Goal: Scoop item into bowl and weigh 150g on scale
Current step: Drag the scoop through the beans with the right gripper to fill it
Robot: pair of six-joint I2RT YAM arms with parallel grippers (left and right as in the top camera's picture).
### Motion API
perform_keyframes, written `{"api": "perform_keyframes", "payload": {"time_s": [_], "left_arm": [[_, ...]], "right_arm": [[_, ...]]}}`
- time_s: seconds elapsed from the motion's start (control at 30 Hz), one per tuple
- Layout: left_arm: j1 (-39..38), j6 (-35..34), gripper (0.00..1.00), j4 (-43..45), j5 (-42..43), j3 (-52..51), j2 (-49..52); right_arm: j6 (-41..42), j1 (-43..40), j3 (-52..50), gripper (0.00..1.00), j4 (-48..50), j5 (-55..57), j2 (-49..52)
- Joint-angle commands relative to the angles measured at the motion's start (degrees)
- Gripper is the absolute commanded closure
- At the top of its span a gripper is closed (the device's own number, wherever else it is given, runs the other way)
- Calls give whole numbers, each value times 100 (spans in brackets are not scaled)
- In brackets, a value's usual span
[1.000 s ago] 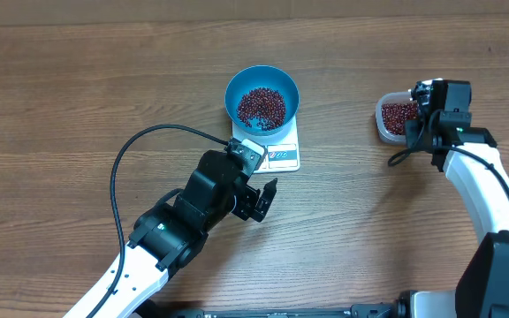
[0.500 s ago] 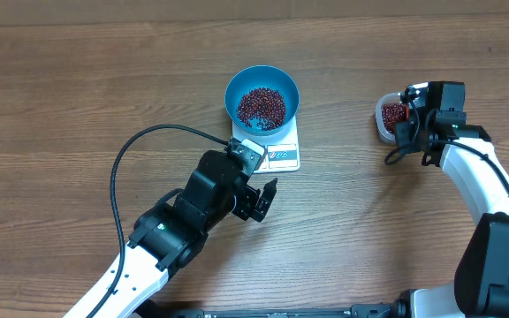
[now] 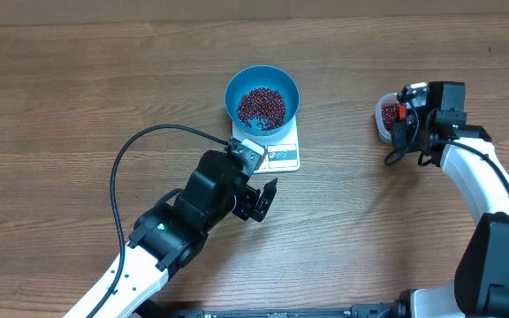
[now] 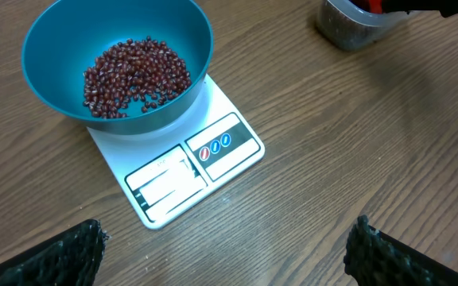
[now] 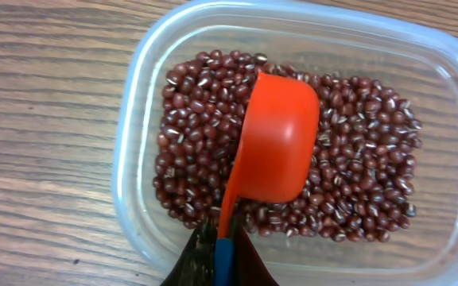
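At the right of the overhead frame, my right gripper point(image 5: 217, 254) is clamped on the thin handle of an orange-red plastic scoop point(image 5: 281, 139). The scoop's cup rests on the maroon beans point(image 5: 356, 183) in a clear, round-cornered plastic tub point(image 5: 130, 103). Its long axis runs from the fingers at the bottom edge of the wrist view up to the cup at centre. The cup looks turned mouth-down, though I cannot be sure.

The deep blue bowl point(image 3: 237, 84) sits on the flat white scale point(image 3: 283, 159) at upper centre, well apart to the left of the tub. It already holds a loose heap of beans. As I judge it, the coming move depends on carrying a scoopful leftward across bare wood-grain table point(image 3: 78, 88).

My left gripper point(image 4: 225, 254) hangs nearer the bowl, just below the scale, with its fingers spread wide and empty.
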Motion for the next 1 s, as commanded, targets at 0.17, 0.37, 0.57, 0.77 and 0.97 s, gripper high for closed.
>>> {"api": "perform_keyframes", "payload": {"time_s": [0.17, 0.37, 0.57, 0.77, 0.97], "left_arm": [[31, 46, 0, 28, 4, 136, 2], [31, 46, 0, 28, 4, 136, 4], [31, 46, 1, 68, 4, 136, 4], [31, 46, 0, 72, 4, 136, 4], [31, 46, 1, 72, 7, 136, 4]], "right_arm": [[37, -70, -68, 96, -61, -702, 103], [214, -531, -68, 96, -28, -1517, 103], [365, -1045, -68, 96, 22, -2531, 105], [645, -1082, -68, 96, 44, -2592, 105], [776, -1099, -68, 96, 72, -2590, 105]]}}
